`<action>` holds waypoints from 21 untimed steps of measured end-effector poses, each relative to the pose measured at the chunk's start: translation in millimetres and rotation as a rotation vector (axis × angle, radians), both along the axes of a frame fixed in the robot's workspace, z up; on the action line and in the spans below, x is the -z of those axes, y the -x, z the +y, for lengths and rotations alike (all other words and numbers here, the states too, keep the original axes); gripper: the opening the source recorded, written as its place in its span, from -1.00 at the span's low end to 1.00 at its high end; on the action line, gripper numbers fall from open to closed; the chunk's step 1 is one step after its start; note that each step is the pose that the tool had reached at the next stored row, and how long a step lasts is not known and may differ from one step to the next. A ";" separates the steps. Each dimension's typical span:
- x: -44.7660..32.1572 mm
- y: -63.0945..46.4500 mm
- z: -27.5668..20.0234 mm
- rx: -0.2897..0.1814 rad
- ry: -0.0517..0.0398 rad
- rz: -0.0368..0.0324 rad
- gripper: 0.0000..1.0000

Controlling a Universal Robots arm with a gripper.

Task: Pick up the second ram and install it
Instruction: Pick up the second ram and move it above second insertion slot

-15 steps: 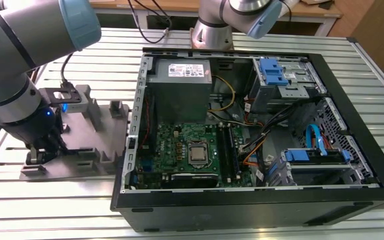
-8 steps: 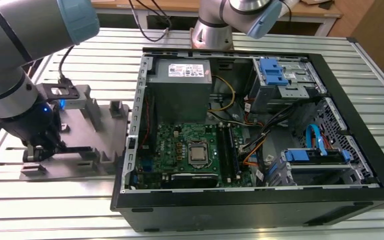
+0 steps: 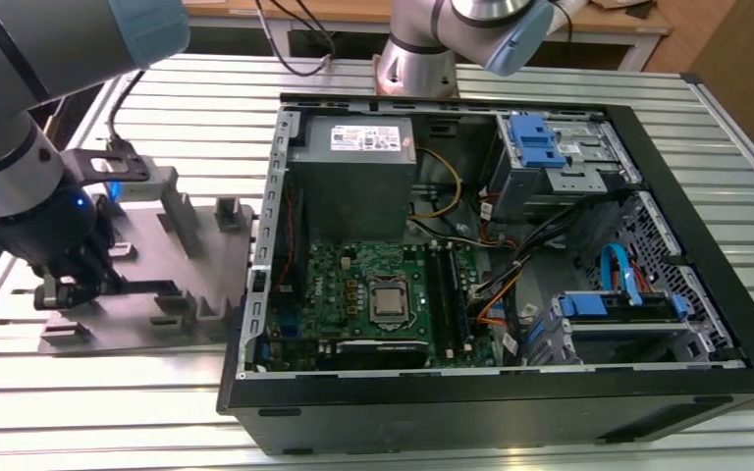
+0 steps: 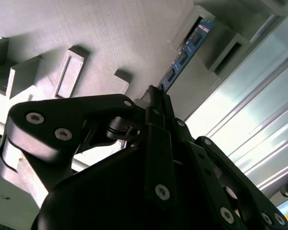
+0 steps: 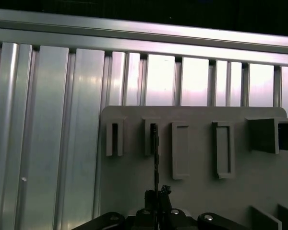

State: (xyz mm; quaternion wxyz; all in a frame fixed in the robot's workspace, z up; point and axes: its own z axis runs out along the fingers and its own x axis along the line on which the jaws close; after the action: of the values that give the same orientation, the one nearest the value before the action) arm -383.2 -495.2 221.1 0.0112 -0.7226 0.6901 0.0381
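Observation:
The second ram [image 4: 182, 56] is a thin blue-green board held on edge just above a slot of the grey fixture block [image 4: 101, 33]. In the first wrist view the ram [image 5: 155, 153] shows edge-on as a dark line running from over a slot to my fingertips. My gripper [image 4: 156, 96] has its black fingers drawn together on the ram's near end. In the exterior view the gripper [image 3: 66, 287] is low over the fixture block [image 3: 174, 299], at the exterior view's left, well apart from the green motherboard [image 3: 350, 280] and its long black slots [image 3: 446, 289].
An open black computer case [image 3: 509, 397] lies on the ribbed aluminium table [image 3: 115, 392], holding a power supply [image 3: 350, 147], cables and blue drive brackets [image 3: 534, 137]. The fixture block [image 5: 197, 191] has several upright posts and empty slots. A second arm's base [image 3: 416, 59] stands behind the case.

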 end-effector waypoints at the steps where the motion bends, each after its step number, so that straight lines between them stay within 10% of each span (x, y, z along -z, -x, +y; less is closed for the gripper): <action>1: -1.8 0.0 0.0 0.000 0.0000 0.0000 -0.72; 21: -26.3 0.0 0.0 0.000 0.0000 0.0000 -0.72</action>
State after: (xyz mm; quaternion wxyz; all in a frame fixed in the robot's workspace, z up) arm -383.2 -495.1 247.4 0.0112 -0.7226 0.6901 0.0381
